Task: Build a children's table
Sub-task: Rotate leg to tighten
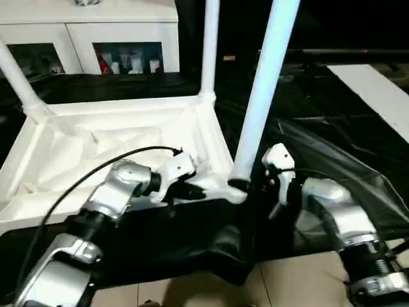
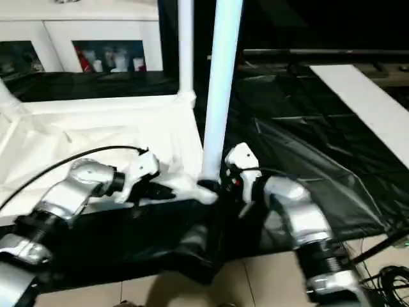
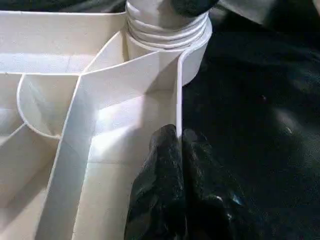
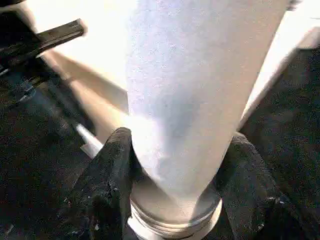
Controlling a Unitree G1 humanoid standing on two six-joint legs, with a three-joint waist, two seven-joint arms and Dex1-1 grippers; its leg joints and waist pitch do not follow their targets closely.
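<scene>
The children's table's white tabletop (image 1: pixel 115 141) lies underside up on the black sheet. White legs stand in its far left corner (image 1: pixel 19 83) and far right corner (image 1: pixel 209 51). A third leg (image 1: pixel 262 96) rises from the near right corner socket (image 3: pixel 165 30), leaning slightly right. My right gripper (image 4: pixel 175 165) is shut on this leg's lower end, with one black finger (image 4: pixel 112 175) on each side just above the threaded collar. My left gripper (image 3: pixel 179 150) is shut on the tabletop's thin rim wall, a short way from that socket.
A white cabinet with glass doors (image 1: pixel 89 38) stands behind the work table. A white board (image 1: pixel 377 96) lies at the right on the black sheet (image 1: pixel 332 153), which hangs over the front edge above the tiled floor (image 1: pixel 287 281). A black cable (image 1: pixel 96 169) arcs over my left forearm.
</scene>
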